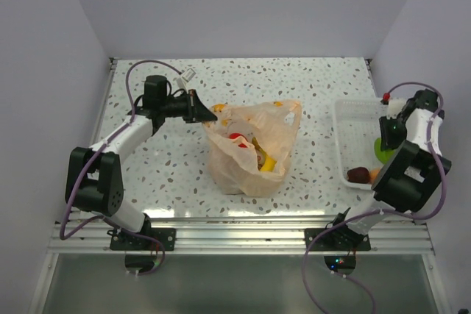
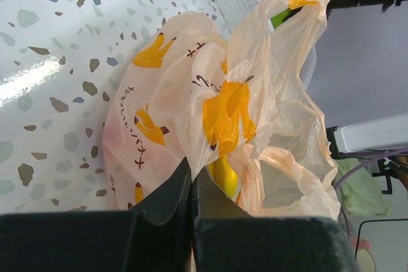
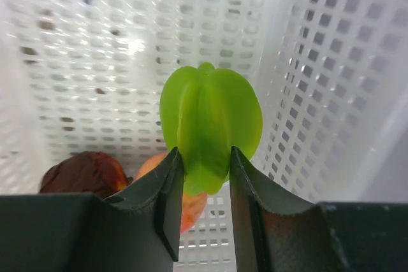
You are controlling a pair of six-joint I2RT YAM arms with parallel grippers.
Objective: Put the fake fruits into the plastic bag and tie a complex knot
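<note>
1. At the lower right of the top view, a maroon piece (image 1: pixel 358 174) and an orange piece (image 1: pixel 374 174) lie side by side at the near end of the white basket (image 1: pixel 342 119).
2. Just beyond them in the same basket, the right gripper (image 3: pixel 206 160) has its jaws pressed against both sides of a green fruit (image 3: pixel 207 119). This is a ridged, glossy piece that stands upright at the centre of the right wrist view. The perforated basket floor is behind it.
3. In the middle of the top view, the plastic bag (image 1: pixel 254 156) sits on the speckled table (image 1: pixel 169 174), well apart from the basket. Its mouth gapes upward. A yellow banana bunch (image 1: pixel 266 161) and a red piece (image 1: pixel 237 137) show inside it, close together.
4. At the bag's far left corner, towards the upper left of the top view, the left gripper (image 2: pixel 193 173) is clamped tight on a fold of the bag's pale orange plastic. In the left wrist view the crinkled film rises from the closed jaws and fills the centre of the frame, with yellow-orange print on it.
</note>
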